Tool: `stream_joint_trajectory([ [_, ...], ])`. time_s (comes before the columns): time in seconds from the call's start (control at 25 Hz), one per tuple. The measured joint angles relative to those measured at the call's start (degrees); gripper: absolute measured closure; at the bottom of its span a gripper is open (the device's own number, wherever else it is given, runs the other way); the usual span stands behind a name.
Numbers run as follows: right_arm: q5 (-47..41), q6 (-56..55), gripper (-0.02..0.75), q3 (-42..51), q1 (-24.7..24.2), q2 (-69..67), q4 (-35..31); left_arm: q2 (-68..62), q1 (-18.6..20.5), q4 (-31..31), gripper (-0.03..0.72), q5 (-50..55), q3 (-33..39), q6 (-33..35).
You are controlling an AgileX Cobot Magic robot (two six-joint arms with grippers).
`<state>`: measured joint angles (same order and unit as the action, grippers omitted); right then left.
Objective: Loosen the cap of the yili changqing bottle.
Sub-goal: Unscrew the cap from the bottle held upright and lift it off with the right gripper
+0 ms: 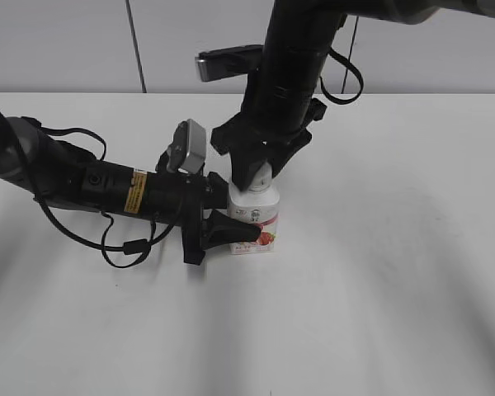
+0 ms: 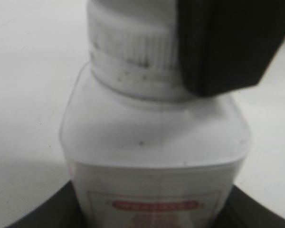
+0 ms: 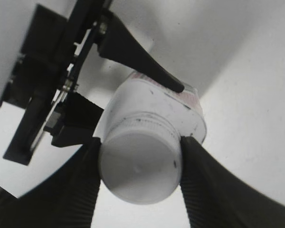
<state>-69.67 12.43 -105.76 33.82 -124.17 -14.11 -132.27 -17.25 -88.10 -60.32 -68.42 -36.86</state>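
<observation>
White tabletop and a pale panelled wall behind it are all I have for surroundings; the yili changqing bottle stands upright near the middle of the table, between my two arms.

My left gripper comes in low from the side and is clamped on the bottle's body, one dark finger lying across the label just by the red fruit picture. In the left wrist view the black pads curve up on both sides of the lower body, so I read it as bracing the bottle. My right gripper reaches down from above with its ribbed pads pressed on opposite sides of the cap, closed to the cap's width.

I judge that both grasps are set and the twist itself is the step in hand; whether the cap has turned at all I cannot tell. The next move calls for rotating the right wrist about the bottle's upright axis while the left holds firm, without pressing down hard enough to tip or skid the bottle.

The bottle is smooth white plastic with squarish shoulders, slightly scuffed with dark specks. The cap is round and flat-topped, with fine ridges on its side that should give the pads purchase. The label carries a pink band.
</observation>
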Motion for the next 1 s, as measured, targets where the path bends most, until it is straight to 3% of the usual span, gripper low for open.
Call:
stream_joint_trajectory([
  [0.36,0.1,29.3,0.339,0.0,0.0,0.0,0.2,0.0,0.0,-0.1,0.322,0.0,0.0,0.1],
  [1.0,0.3,58.9,0.345,0.0,0.0,0.0,0.3,0.0,0.0,-0.3,0.322,0.0,0.0,0.2],
])
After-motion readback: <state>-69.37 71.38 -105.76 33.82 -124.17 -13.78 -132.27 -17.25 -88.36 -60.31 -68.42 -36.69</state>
